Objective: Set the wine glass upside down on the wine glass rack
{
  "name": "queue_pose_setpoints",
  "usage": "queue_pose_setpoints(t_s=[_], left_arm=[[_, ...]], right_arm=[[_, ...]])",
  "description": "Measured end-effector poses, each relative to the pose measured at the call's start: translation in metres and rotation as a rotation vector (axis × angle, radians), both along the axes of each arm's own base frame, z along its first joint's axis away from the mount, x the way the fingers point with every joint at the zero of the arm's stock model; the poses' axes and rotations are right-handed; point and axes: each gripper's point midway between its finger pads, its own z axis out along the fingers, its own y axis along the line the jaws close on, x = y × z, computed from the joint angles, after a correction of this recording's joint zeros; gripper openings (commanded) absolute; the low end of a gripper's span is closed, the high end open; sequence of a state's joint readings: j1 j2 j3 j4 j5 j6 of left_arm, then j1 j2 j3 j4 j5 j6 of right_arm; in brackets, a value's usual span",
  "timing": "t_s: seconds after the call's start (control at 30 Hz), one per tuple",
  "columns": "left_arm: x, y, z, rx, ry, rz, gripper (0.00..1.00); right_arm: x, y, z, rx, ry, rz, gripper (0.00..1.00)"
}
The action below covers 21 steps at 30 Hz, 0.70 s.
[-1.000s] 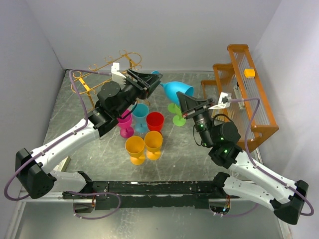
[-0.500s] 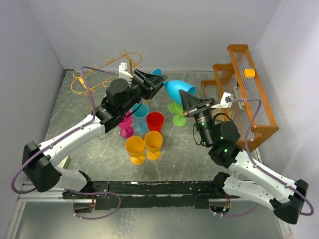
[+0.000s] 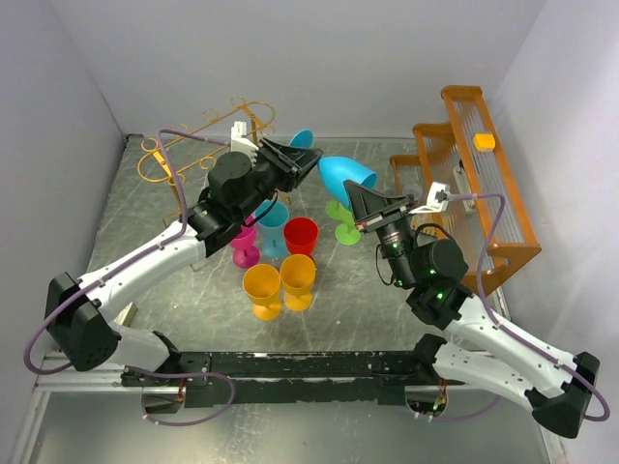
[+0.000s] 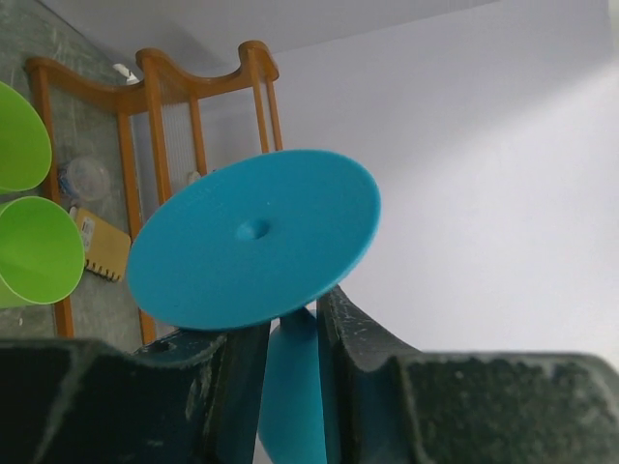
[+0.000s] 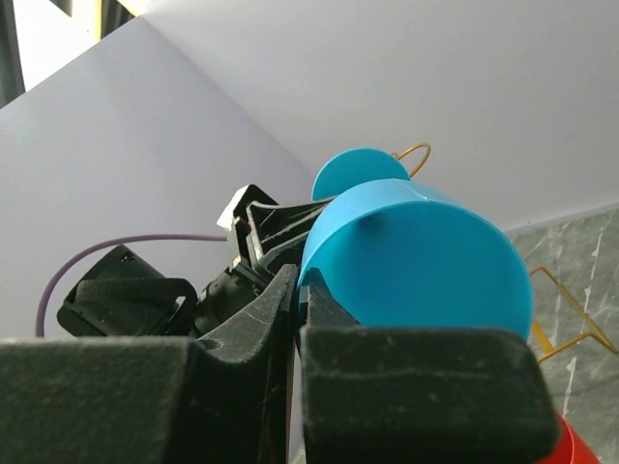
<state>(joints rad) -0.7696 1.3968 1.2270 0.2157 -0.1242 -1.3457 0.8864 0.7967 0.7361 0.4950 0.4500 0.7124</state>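
**Hand-over of the wine glass, three views.** The blue wine glass (image 3: 340, 177) hangs in the air above the far middle of the worktop (image 3: 164, 290), lying roughly on its side. Its foot points far-left and its bowl mouth near-right.

The right gripper (image 3: 350, 189) has its jaws pinched together on the thin wall of the bowl at the rim. The left gripper (image 3: 311, 162) has its jaws drawn in on the stem just under the foot, apparently touching it on both sides.

A hold on the stem probably suits the task, because it leaves the foot free to slide between the rails with the bowl hanging below. A hold on the rim would not allow that.

The wine glass rack (image 3: 193, 150), of gold wire, stands at the far left, well apart from the glass. Other coloured glasses (image 3: 280, 256) stand upright below, near the middle. A wooden slatted rack (image 3: 484, 184) stands at the right.

- **Overhead view:** only this one places the arms, the glass and both racks together.
- **Left wrist view:** shows the underside of the foot (image 4: 253, 237) and the stem between the jaws, which the arm hides from above. It also shows green glasses (image 4: 34, 251).
- **Right wrist view:** shows the rim pinch on the bowl (image 5: 416, 256) and, beyond it, the foot, the left gripper and a curl of gold wire.
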Motion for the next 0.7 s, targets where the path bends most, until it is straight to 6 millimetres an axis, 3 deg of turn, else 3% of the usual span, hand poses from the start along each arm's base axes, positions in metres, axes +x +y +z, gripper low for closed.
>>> queue_pose_setpoints(t_s=[0.2,0.33,0.47,0.53,0.6,0.7], left_arm=[[0.000,0.003,0.009,-0.055,0.005,0.012,0.26],[0.001,0.005,0.013,-0.077,0.001,0.023,0.08],[0.000,0.006,0.012,-0.075,-0.006,0.027,0.07],[-0.001,0.007,0.011,-0.072,-0.013,0.028,0.07],[-0.001,0.008,0.010,-0.062,-0.028,0.033,0.07],[0.001,0.011,0.010,-0.028,-0.068,0.050,0.07]], right_arm=[[-0.007,0.004,-0.004,0.013,0.001,0.046,0.00],[-0.009,0.006,-0.009,0.018,0.011,0.069,0.00],[-0.012,0.006,-0.013,0.025,0.021,0.085,0.01],[-0.013,0.006,-0.014,0.024,0.028,0.088,0.18],[-0.013,0.006,-0.018,0.020,0.043,0.090,0.45],[-0.009,0.006,-0.033,-0.018,0.109,0.076,0.58]])
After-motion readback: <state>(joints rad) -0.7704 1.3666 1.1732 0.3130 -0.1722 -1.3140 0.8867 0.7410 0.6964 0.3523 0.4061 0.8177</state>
